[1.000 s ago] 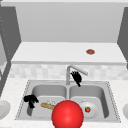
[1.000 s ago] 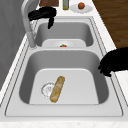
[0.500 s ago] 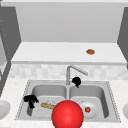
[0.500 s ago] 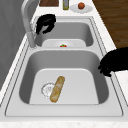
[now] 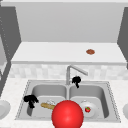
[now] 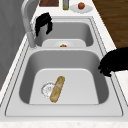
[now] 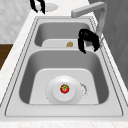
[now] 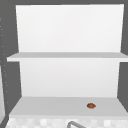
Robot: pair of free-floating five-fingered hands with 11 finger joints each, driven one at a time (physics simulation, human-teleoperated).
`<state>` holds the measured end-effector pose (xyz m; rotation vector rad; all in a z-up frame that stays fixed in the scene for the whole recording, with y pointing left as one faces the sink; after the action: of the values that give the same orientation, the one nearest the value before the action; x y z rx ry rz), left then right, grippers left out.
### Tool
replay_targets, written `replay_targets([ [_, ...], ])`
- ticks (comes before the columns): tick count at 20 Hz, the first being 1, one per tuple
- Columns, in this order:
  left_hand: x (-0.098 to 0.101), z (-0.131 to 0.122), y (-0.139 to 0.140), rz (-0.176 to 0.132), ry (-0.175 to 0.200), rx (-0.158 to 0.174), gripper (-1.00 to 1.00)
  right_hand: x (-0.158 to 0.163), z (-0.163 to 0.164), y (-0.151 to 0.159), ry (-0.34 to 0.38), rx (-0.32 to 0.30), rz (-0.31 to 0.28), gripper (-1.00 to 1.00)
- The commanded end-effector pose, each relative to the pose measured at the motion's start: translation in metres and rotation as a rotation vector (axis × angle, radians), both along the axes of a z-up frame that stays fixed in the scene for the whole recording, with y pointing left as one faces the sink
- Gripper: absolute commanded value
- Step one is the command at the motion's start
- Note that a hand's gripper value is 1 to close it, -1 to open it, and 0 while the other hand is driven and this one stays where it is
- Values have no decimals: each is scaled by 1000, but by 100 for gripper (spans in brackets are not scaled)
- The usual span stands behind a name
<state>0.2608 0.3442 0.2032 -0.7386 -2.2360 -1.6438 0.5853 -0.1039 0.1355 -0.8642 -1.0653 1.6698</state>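
The faucet (image 5: 68, 73) stands behind the divider of the sink (image 5: 110, 100); the right hand (image 5: 76, 80) hangs just beside its base, curled fingers (image 7: 82, 46) pointing down, holding nothing. The left hand (image 5: 30, 99), fingers drooping loosely, hovers by the sink's front left edge.

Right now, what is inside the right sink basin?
A white plate lies on the floor of the right basin, with a small tomato on it. The plate partly covers the drain. The right hand hovers near the faucet.
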Motion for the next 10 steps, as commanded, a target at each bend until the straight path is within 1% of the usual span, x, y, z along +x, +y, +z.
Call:
replay_targets([
  [1, 0, 0, 0, 0, 0, 0, 0, -3, 25, -10, -3, 0, -12, -100],
  [5, 0, 0, 0, 0, 0, 0, 0, -13, 40, -13, 24, -10, -18, -100],
  [7, 0, 0, 0, 0, 0, 0, 0, -13, 44, -12, 27, -35, -14, -100],
  [10, 0, 0, 0, 0, 0, 0, 0, -16, 61, -11, 16, -58, -15, -100],
])
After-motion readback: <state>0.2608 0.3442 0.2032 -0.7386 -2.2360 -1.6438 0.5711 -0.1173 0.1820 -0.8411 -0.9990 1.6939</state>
